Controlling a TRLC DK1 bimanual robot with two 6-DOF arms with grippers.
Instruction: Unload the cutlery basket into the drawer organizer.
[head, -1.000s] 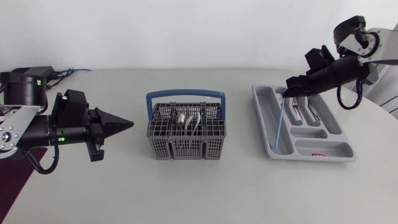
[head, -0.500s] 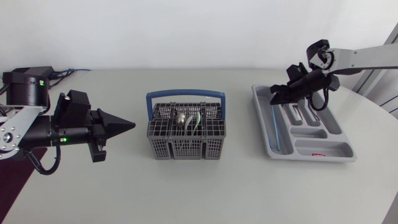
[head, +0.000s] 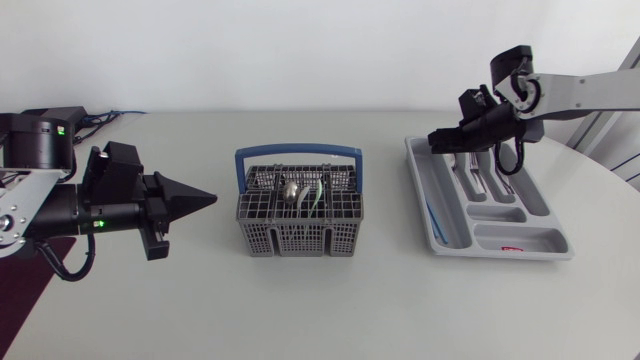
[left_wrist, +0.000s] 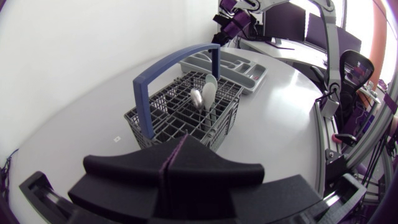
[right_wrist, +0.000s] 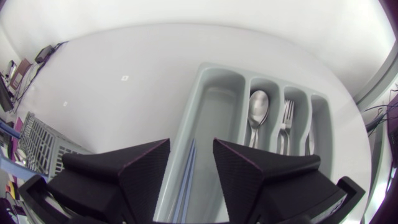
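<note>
end effector (right_wrist: 191, 148) over organizer (right_wrist: 217, 106); spoon (right_wrist: 258, 103) inside

Bright, even light; faint shadows; wrist views bow at edges; perhaps some glare.

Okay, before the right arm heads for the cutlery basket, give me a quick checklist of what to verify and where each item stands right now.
1. Nothing in the right gripper: ok, fingers open above the organizer.
2. The blue stick lies inside the long outer compartment: ok.
3. Cutlery to pick in the basket: ok, a spoon stands in it.
4. Path past the left gripper: ok, it sits shut, beside the basket and apart.
5. That spoon free of neighbouring pieces: cannot tell.
</note>
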